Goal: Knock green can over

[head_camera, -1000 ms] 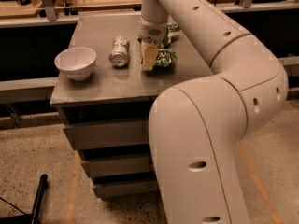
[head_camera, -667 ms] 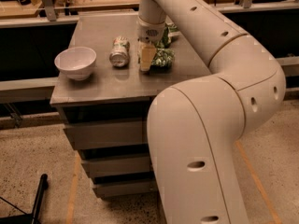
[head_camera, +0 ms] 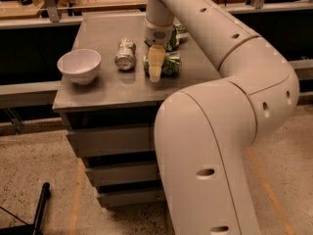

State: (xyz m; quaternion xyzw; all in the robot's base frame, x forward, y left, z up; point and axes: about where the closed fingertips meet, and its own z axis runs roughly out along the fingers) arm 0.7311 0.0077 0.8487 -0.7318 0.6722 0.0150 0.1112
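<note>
The gripper (head_camera: 156,66) has stayed at the same height and is held just in front of the green can (head_camera: 171,65), which appears to be laid on its side on the table (head_camera: 107,89). Whether the gripper is open cannot be told; the low position is judged suited to pushing

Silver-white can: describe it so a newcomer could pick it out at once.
On top of the grey drawer cabinet, between the white bowl at the left and the gripper pointing down mid-table, the silver-white can lies on its side. Its pale body with red and green marks sets it apart from the dark green can right beside the gripper.
</note>
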